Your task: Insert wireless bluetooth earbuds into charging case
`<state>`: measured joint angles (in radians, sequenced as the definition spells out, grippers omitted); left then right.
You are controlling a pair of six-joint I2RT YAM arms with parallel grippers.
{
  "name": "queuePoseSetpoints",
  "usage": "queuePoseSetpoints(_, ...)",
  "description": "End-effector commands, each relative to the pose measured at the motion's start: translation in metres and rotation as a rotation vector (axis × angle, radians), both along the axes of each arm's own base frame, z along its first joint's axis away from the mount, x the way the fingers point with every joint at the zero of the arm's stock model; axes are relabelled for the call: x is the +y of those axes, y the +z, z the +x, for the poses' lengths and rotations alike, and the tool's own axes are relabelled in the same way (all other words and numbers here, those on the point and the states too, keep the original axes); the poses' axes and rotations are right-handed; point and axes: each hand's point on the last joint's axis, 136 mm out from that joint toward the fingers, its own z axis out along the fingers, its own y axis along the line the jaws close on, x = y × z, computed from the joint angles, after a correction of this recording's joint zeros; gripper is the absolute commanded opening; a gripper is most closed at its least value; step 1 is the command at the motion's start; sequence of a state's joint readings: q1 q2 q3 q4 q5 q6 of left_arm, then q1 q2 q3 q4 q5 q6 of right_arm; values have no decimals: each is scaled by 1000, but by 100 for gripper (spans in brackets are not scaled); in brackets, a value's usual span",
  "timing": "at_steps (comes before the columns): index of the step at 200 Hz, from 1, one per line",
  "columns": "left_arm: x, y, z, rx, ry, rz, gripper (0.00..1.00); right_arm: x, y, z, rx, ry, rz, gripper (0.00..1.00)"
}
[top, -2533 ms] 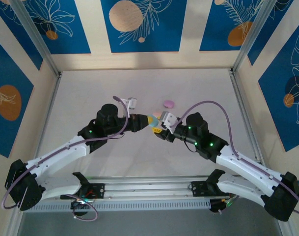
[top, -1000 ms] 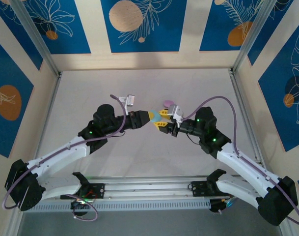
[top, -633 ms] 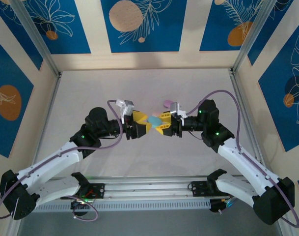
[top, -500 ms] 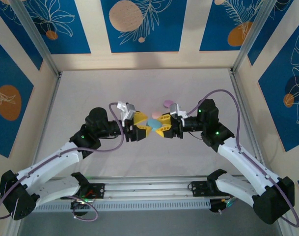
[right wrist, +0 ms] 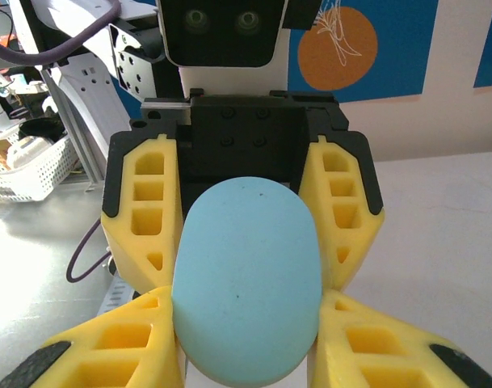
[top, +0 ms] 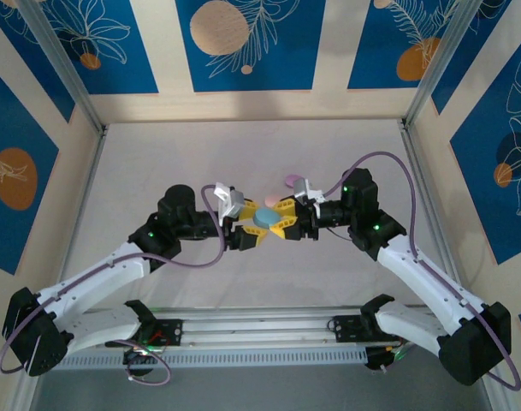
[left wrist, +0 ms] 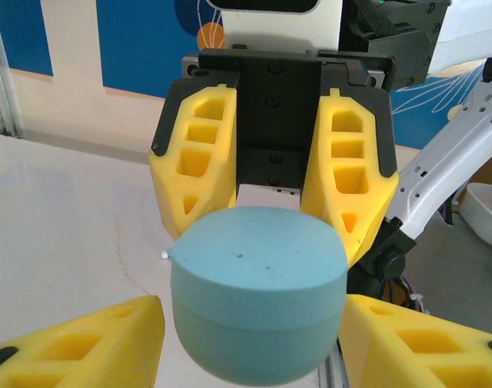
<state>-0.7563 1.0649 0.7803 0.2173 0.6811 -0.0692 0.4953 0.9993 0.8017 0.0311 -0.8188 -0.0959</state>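
Since half a second ago your left arm has edged a little closer to the right one. Right gripper (top: 282, 220) is clamped on the light blue charging case (top: 266, 219). Left gripper (top: 252, 223) straddles its other end; grip can't be told. A pink oval case (top: 289, 179) lies just behind.

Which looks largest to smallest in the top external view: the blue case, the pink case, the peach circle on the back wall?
Largest: peach circle.
Then blue case.
Smallest-looking: pink case, but the right arm hides part of it, so that rank is unsure.
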Motion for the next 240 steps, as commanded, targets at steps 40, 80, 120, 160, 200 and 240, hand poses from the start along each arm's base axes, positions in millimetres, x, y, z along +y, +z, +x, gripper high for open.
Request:
queuePoseSetpoints(40,-6,21,-8,-23,-54,-53,57,1,9,3,-28,-17,5,31)
queuePoseSetpoints(80,-12,23,-10,-5,-71,-59,55,1,8,3,-43,-25,3,31)
queuePoseSetpoints(120,-12,26,-12,0,-80,-71,51,0,4,1,-63,-25,-5,31)
queuePoseSetpoints(160,-8,23,-14,-18,-73,-57,47,-1,4,0,-72,-20,-4,31)
queuePoseSetpoints(200,-5,25,-16,-28,-68,-59,50,-1,3,-1,-68,-15,-5,31)
queuePoseSetpoints(240,-5,25,-17,-30,-69,-61,52,-1,3,-2,-68,-13,-6,31)
